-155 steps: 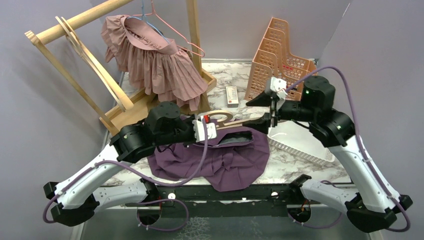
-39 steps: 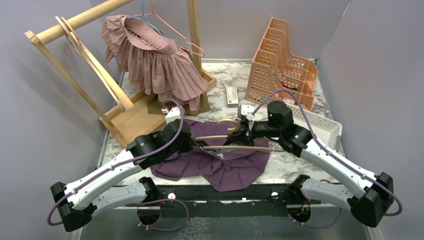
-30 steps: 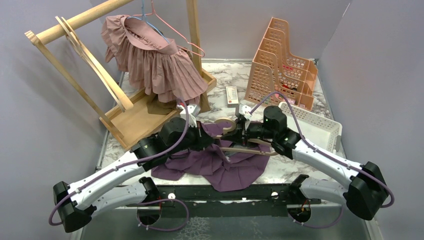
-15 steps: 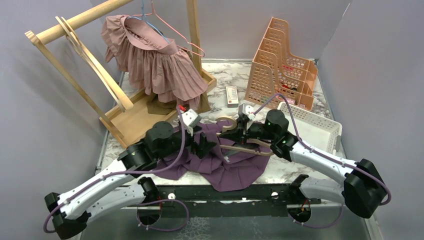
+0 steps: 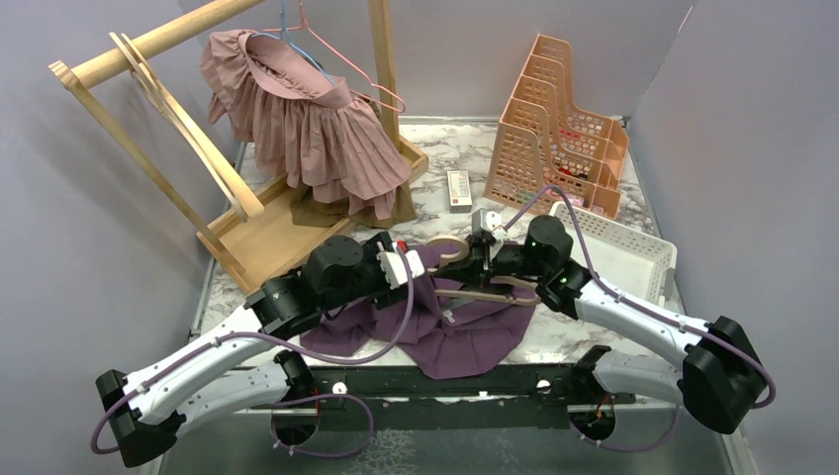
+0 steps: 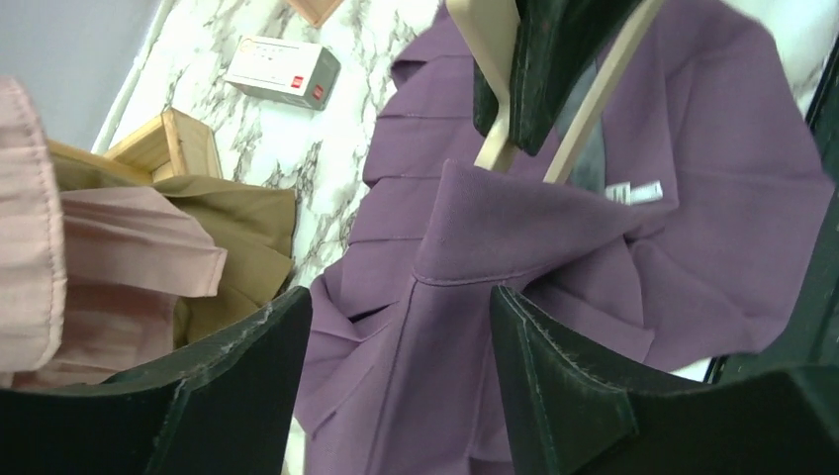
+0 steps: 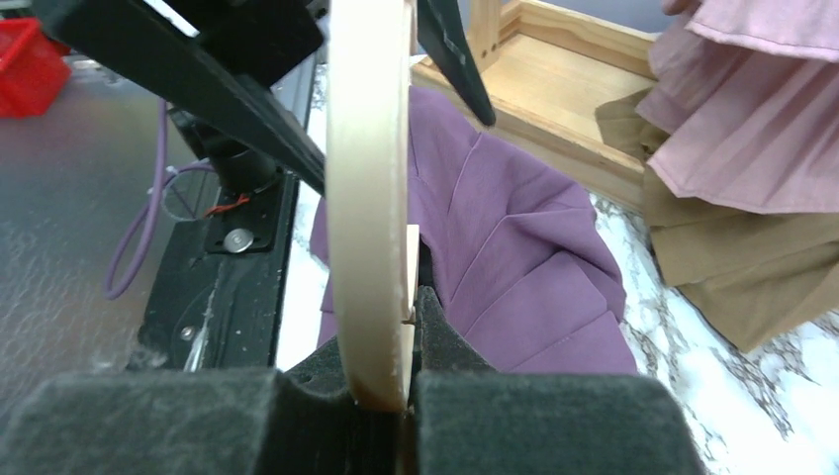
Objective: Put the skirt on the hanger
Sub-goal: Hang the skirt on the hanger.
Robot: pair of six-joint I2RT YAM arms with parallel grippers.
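The purple skirt (image 5: 450, 322) lies crumpled on the marble table near the front edge. My right gripper (image 5: 482, 267) is shut on the wooden hanger (image 5: 453, 247), which it holds just above the skirt; in the right wrist view the hanger (image 7: 368, 198) stands clamped between the pads of that gripper (image 7: 401, 327). A fold of the skirt (image 6: 524, 223) rises over the hanger's end (image 6: 495, 148). My left gripper (image 5: 423, 280) is open, hovering above the skirt (image 6: 396, 396) with a fold of it between the jaws of the gripper (image 6: 398, 297).
A wooden rack (image 5: 148, 89) at the back left carries a pink skirt (image 5: 317, 129) on a wire hanger, with tan cloth (image 5: 326, 210) at its foot. A small white box (image 5: 458, 188), orange file holders (image 5: 554, 119) and a white basket (image 5: 623, 252) stand behind and to the right.
My left gripper, shut a second ago beside the hanger, has opened and pulled back a little to the left. The right gripper has lowered the hanger.
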